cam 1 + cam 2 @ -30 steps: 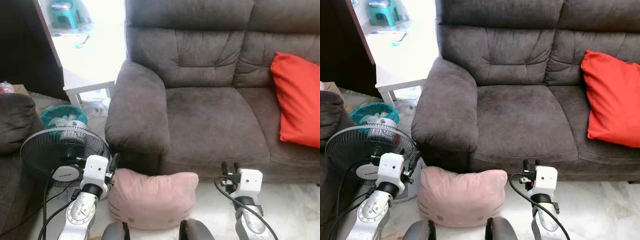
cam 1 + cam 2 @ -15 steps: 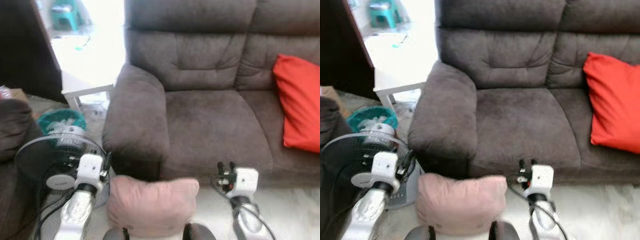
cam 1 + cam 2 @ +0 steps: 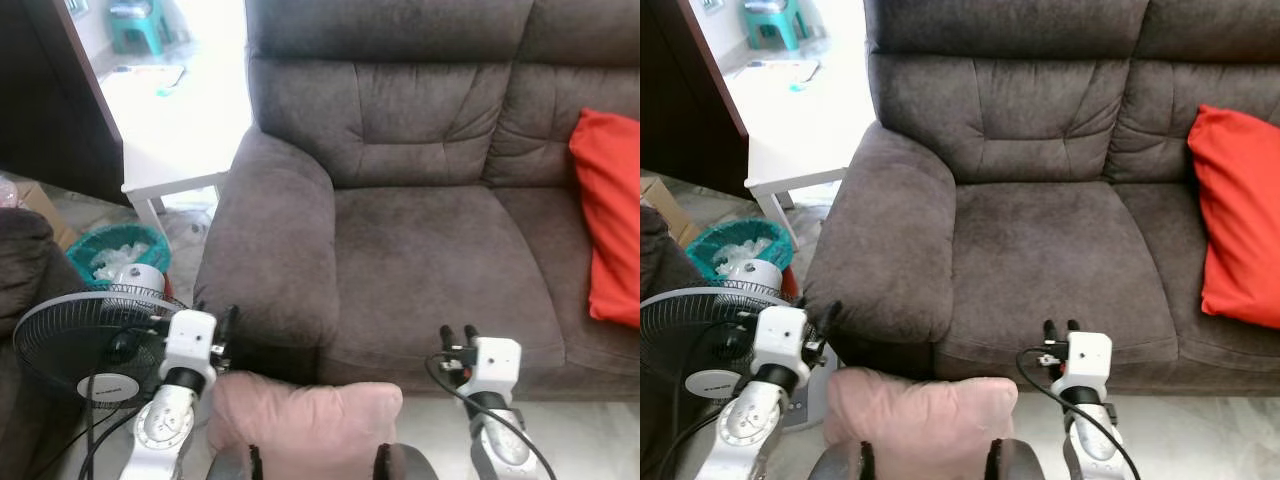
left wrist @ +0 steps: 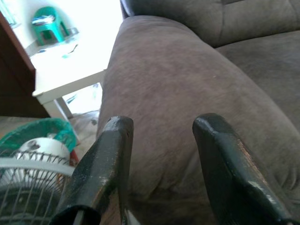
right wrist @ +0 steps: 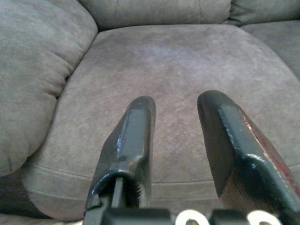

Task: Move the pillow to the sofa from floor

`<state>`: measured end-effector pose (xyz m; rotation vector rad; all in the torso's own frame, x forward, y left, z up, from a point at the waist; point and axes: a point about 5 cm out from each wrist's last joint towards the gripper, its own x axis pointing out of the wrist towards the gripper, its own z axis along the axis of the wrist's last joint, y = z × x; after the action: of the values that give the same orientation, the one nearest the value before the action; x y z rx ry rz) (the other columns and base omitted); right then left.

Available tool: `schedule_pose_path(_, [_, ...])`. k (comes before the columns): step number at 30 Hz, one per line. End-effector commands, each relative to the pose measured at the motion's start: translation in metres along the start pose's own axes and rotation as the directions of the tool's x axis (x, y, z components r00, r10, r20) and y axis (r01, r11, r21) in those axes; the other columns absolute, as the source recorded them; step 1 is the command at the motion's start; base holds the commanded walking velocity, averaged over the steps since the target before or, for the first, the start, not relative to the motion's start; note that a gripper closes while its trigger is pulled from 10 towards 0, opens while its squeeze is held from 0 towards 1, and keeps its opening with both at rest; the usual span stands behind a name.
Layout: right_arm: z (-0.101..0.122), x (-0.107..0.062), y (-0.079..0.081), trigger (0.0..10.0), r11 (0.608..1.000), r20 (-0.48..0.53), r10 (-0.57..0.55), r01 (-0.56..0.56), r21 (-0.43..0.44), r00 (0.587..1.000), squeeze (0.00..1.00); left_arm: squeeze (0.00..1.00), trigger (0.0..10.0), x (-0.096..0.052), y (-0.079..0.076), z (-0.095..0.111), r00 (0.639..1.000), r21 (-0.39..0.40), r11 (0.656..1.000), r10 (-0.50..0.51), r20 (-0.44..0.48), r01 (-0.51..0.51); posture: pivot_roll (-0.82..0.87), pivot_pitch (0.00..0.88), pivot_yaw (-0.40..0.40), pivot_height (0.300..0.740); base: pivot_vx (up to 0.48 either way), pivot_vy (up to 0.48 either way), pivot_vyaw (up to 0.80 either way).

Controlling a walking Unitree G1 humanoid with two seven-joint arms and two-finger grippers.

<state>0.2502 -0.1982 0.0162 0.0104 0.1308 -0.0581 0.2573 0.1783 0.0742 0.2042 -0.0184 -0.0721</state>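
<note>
A pale pink pillow (image 3: 305, 422) lies on the floor right below me, against the front of the dark grey sofa (image 3: 430, 250). My left gripper (image 3: 214, 318) is raised at the pillow's left, near the sofa's armrest (image 4: 178, 93), open and holding nothing. My right gripper (image 3: 456, 333) is raised at the pillow's right, in front of the seat cushion (image 5: 178, 75), open and holding nothing. Neither gripper touches the pillow.
A red cushion (image 3: 610, 220) leans on the sofa's right side. A black standing fan (image 3: 85, 345) and a teal bin (image 3: 122, 258) stand at my left, with a white low table (image 3: 170, 150) behind. Another dark seat (image 3: 25, 260) is at far left.
The camera has moved closer to the sofa and shifted, so the pillow now sits lower in view. Both grippers stay raised and open.
</note>
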Motion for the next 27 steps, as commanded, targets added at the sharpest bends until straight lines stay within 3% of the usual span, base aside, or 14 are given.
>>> schedule_pose_path(1, [-0.0022, -0.0023, 0.0023, 10.0, 1.000, 0.000, 0.009, -0.009, 0.003, 1.000, 0.00, 0.00, 10.0, -0.0024, 0.0053, -0.0008, 1.000, 0.017, 1.000, 0.025, -0.001, -0.025, 0.09, 0.035, -0.032, 0.615, 0.000, 0.000, 0.00])
schedule_pose_path(14, [0.0022, -0.0033, 0.0082, 10.0, 0.998, 0.029, 0.060, -0.060, -0.027, 0.998, 0.00, 0.00, 10.0, -0.0029, 0.0059, -0.0008, 0.999, 0.017, 0.999, 0.044, 0.004, -0.044, 0.09, 0.029, -0.033, 0.615, 0.000, 0.000, 0.00])
schedule_pose_path(20, [0.0025, -0.0038, 0.0084, 10.0, 0.998, 0.035, 0.062, -0.061, -0.028, 0.997, 0.00, 0.00, 10.0, -0.0021, 0.0064, -0.0005, 0.999, 0.017, 0.999, 0.045, 0.007, -0.045, 0.09, 0.026, -0.033, 0.615, 0.000, 0.000, 0.74])
schedule_pose_path(27, [0.0020, -0.0034, 0.0069, 10.0, 0.999, 0.031, 0.046, -0.046, -0.002, 0.998, 0.00, 0.00, 10.0, -0.0006, 0.0026, -0.0035, 1.000, 0.009, 1.000, 0.022, -0.004, -0.022, 0.09, 0.023, -0.033, 0.615, 0.000, 0.000, 0.00])
